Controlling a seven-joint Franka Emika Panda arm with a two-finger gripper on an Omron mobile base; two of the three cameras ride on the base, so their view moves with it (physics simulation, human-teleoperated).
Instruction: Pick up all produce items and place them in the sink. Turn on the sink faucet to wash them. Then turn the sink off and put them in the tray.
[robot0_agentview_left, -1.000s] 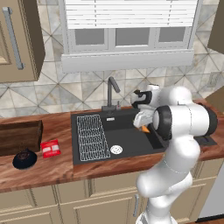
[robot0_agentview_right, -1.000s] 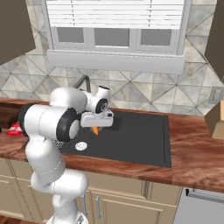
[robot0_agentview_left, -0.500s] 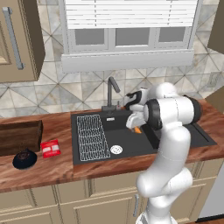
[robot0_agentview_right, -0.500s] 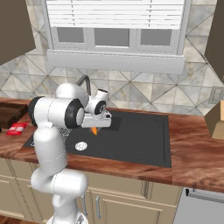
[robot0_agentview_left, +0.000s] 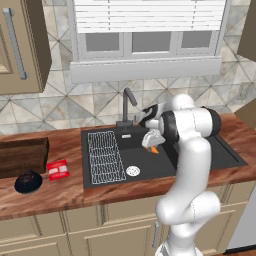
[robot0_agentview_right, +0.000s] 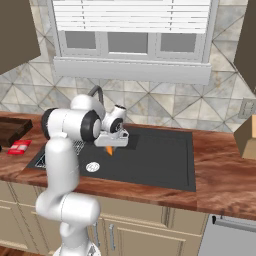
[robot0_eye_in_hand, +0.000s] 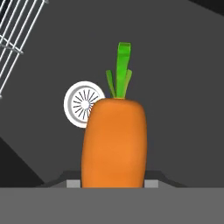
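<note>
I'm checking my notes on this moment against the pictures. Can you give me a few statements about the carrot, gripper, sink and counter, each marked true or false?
1. The gripper holds the carrot above the sink. True.
2. The carrot lies on the wire rack. False: it is in the gripper, apart from the rack.
3. The tray sits on the counter to the left of the sink. True.
4. The red packet is inside the tray. False: it lies on the counter beside the tray.
5. Water runs from the faucet. False: no water shows.
</note>
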